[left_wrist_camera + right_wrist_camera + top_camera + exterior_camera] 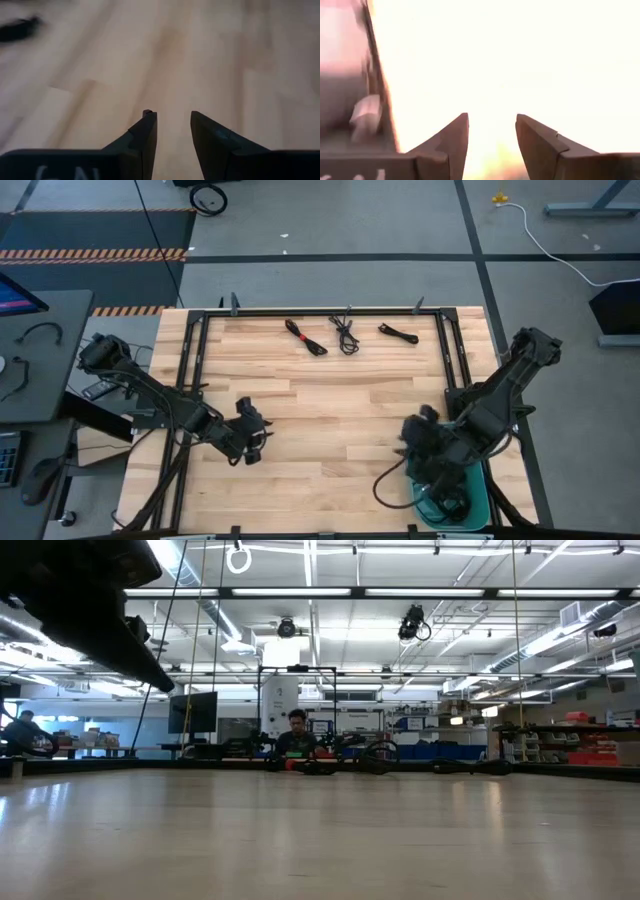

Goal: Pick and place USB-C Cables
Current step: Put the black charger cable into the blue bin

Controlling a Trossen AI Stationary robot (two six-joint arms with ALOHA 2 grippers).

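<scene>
Three USB-C Cables lay in a row near the table's far edge: one with red ties (305, 338), a looser one (346, 333) and a short one (398, 333), well apart from both arms. More dark cable sat in the teal bin (482, 498) at the near right corner, probably the drop-off point.

Right gripper (420, 442) hung beside that bin; its wrist view showed the fingers (455, 140) parted, nothing between them, so released.

Left gripper (250, 432) moved over bare wood mid-table, fingers (145, 137) likewise spread and empty, perhaps keeping clear of the other arm.

Only the high view showed the bin. The low view caught the cables as a dark line at the far edge (320, 766), with a person seated beyond.
</scene>
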